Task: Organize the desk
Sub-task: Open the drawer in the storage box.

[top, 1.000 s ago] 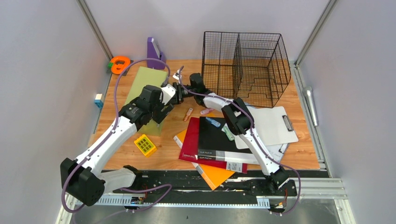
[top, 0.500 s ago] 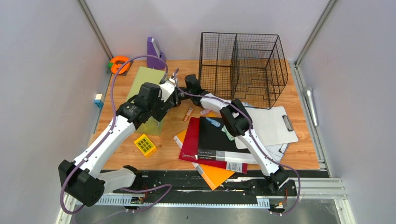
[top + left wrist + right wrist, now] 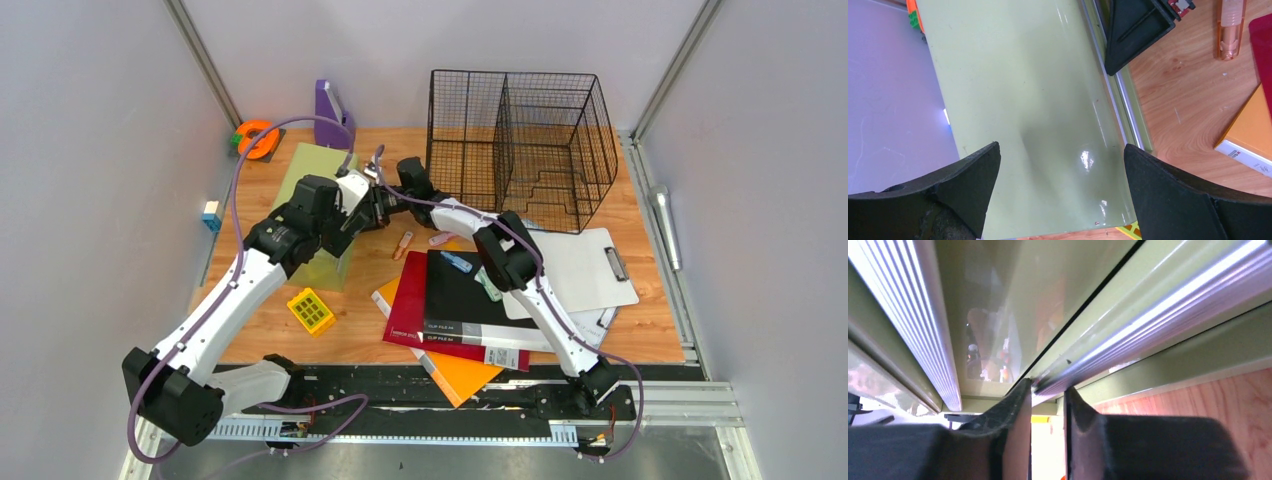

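Note:
The desk [image 3: 640,330] is a light wood tabletop. A pale green box with drawers lies at its back left, partly under my left arm. My left gripper [image 3: 368,212] hangs over it, wide open; in the left wrist view the green box [image 3: 1023,100] fills the space between the fingers of my left gripper [image 3: 1060,150] without touching them. My right gripper [image 3: 386,196] reaches in from the right. In the right wrist view my right gripper [image 3: 1048,387] has its two fingertips pinched on the silvery edge strip of the green box [image 3: 998,300].
A black wire basket [image 3: 520,140] stands at the back right. Red and black folders [image 3: 450,300] are stacked on an orange book, with a clipboard [image 3: 590,265] beside them. A yellow tray [image 3: 311,310], a purple holder [image 3: 330,108], an orange tape dispenser [image 3: 257,137] and loose pens [image 3: 403,243] also lie about.
My right gripper has narrowed onto the box's edge strip. Both wrists have shifted a little left and back. The wire basket has moved slightly left.

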`<state>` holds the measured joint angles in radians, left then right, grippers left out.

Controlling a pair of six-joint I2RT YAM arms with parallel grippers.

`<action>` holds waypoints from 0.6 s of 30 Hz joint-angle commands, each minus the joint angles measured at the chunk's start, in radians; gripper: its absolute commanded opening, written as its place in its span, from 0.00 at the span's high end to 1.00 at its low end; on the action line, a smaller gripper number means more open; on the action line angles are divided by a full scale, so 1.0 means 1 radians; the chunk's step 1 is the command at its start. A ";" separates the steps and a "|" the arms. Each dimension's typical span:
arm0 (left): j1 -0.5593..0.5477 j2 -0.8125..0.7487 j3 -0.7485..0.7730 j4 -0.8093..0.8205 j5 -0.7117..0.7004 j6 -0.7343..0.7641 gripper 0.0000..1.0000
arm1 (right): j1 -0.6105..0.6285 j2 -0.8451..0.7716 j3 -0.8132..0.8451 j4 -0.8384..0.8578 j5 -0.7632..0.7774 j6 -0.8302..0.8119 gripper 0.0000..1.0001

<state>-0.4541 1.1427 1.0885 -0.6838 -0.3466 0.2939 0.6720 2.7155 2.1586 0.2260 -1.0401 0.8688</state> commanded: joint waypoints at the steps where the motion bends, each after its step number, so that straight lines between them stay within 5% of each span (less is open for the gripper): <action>1: 0.014 -0.034 0.019 0.021 -0.021 0.004 0.00 | 0.013 0.056 -0.042 0.062 0.000 -0.022 0.86; 4: 0.017 -0.040 0.001 0.025 -0.033 0.013 0.00 | 0.011 0.061 -0.041 0.083 -0.010 0.004 0.99; 10: 0.021 -0.040 -0.013 0.030 -0.042 0.023 0.00 | 0.007 0.058 -0.069 0.096 -0.010 0.034 0.98; 14: 0.028 -0.038 -0.013 0.034 -0.049 0.025 0.00 | 0.011 0.064 -0.072 0.078 0.004 0.031 0.65; 18: 0.097 -0.031 0.022 0.013 0.025 -0.020 0.00 | 0.017 0.074 -0.047 0.049 0.018 0.000 0.47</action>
<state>-0.4240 1.1248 1.0782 -0.6754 -0.3683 0.2989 0.6628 2.7232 2.1254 0.3378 -1.0580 0.9077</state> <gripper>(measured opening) 1.000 0.468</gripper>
